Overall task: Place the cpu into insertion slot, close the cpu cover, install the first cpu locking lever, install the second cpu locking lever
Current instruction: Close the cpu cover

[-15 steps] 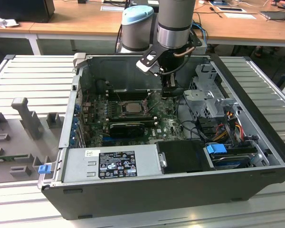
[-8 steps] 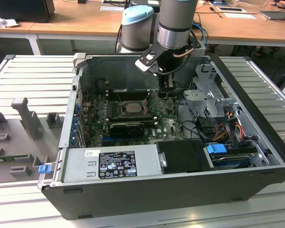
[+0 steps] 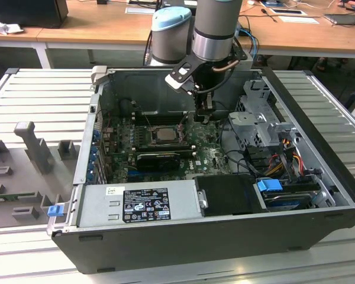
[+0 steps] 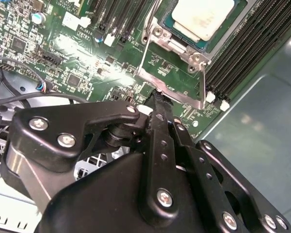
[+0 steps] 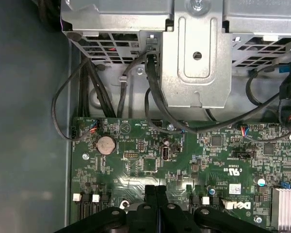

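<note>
Your silver-grey square cpu [image 4: 201, 17] sits under the dark metal cpu cover [image 4: 238, 18]. Pincer [image 4: 157, 99] pressed together, empty, by the thin wire locking lever [image 4: 144, 48]; latching it likely needs a steady push.

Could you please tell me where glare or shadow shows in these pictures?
Second wrist view: glare streaks the green motherboard and brightens the cpu; exterior view: the computer case shades its inside; first wrist view: only a faint sheen on the motherboard.

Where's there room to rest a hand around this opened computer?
Bare: ribbed table on the exterior view's right of the case; the power supply's flat top. Crowded: cables by the drive cage; the board around the cpu, near the end effector.
</note>
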